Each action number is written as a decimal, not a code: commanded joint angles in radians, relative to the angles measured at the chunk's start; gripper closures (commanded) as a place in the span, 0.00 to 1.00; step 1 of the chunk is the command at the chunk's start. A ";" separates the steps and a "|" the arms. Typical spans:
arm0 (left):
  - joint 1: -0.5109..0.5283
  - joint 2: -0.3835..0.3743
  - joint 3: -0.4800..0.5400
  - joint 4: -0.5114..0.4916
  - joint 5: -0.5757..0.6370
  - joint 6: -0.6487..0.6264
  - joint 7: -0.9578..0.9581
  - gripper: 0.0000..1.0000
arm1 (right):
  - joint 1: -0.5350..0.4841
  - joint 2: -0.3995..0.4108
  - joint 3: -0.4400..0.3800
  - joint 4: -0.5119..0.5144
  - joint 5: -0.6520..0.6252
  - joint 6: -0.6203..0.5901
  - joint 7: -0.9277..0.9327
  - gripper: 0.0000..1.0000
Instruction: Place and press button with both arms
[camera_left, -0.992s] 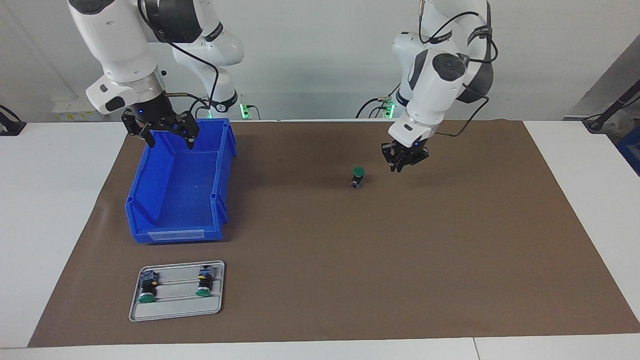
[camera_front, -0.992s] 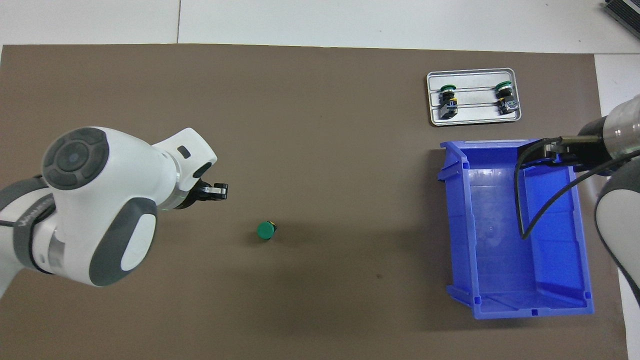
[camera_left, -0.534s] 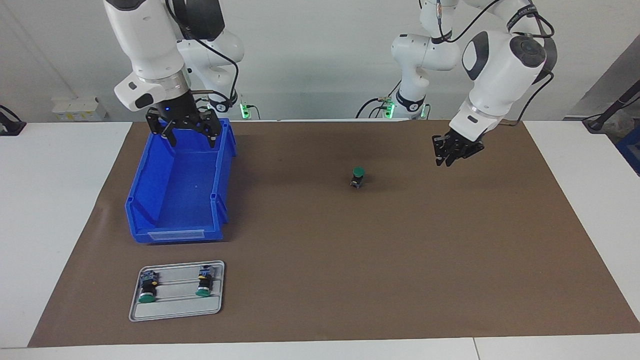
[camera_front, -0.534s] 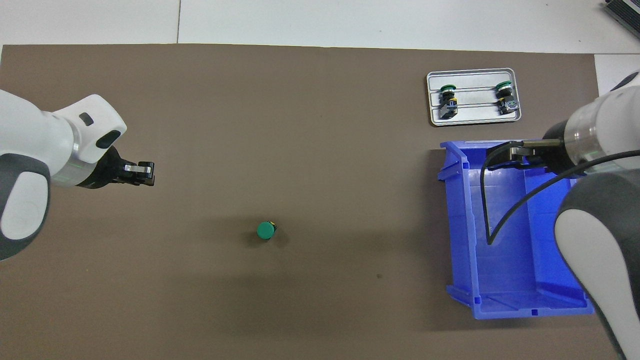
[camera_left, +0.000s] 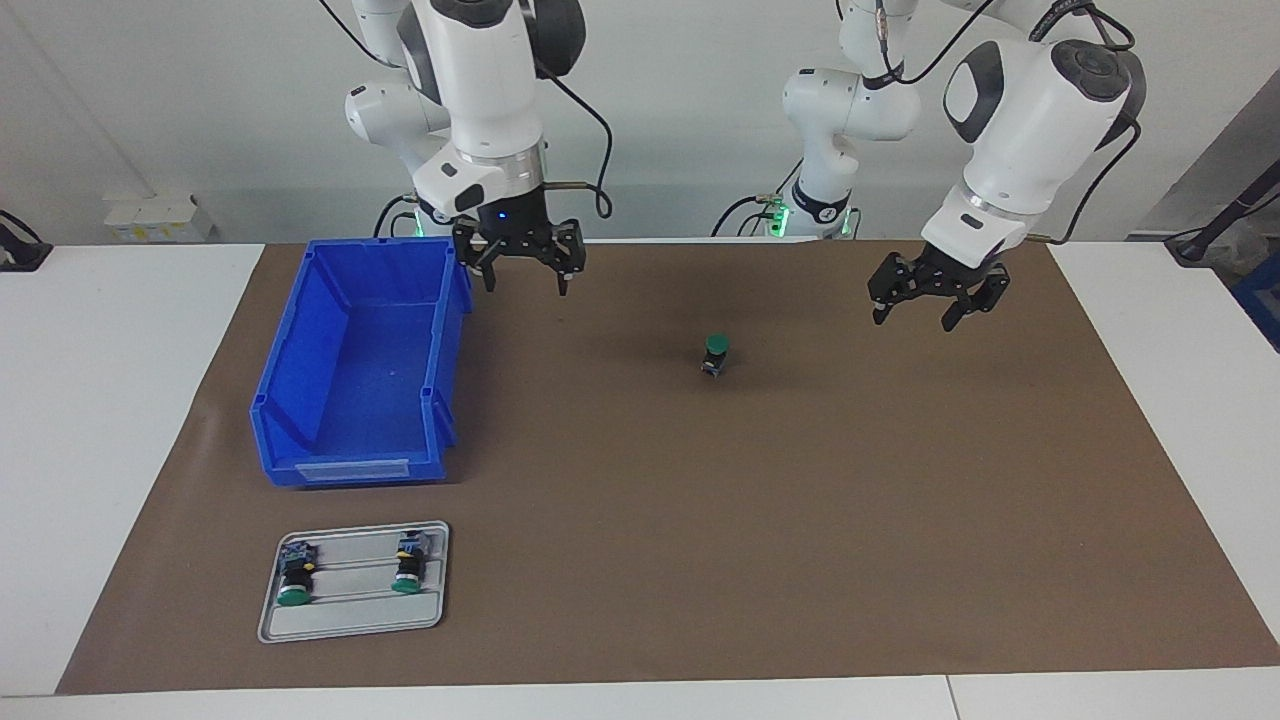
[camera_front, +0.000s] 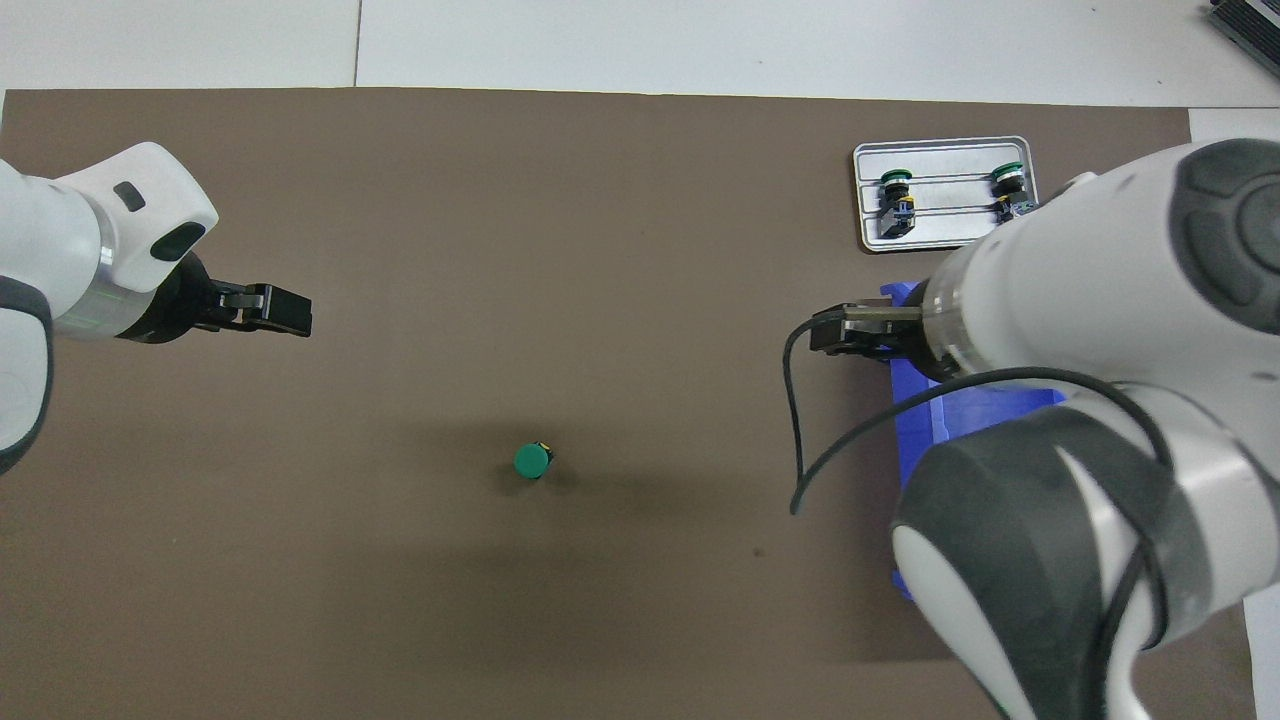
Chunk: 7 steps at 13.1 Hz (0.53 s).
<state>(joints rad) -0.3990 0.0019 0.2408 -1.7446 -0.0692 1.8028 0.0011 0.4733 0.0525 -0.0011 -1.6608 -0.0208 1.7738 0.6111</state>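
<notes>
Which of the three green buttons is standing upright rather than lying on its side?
The lone button on the brown mat, cap up; the two in the grey tray lie on their sides.

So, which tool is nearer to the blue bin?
Right. The right tool hangs beside the blue bin's corner nearest the grey tray; the left tool is over the mat at the left arm's end, past the button.

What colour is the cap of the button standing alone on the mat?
Green, on the button; clearest in the overhead view.
</notes>
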 joint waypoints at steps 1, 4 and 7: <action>0.005 0.038 -0.008 0.092 0.121 -0.062 0.020 0.00 | 0.089 0.064 -0.005 0.039 0.005 0.042 0.120 0.04; 0.012 0.095 -0.008 0.200 0.083 -0.132 0.022 0.00 | 0.165 0.193 0.001 0.145 0.001 0.062 0.228 0.04; 0.037 0.121 -0.003 0.247 0.031 -0.163 0.022 0.00 | 0.249 0.279 0.001 0.162 -0.010 0.145 0.326 0.04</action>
<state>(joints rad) -0.3955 0.0829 0.2404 -1.5625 -0.0012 1.6836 0.0048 0.6845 0.2650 0.0021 -1.5458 -0.0210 1.8912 0.8801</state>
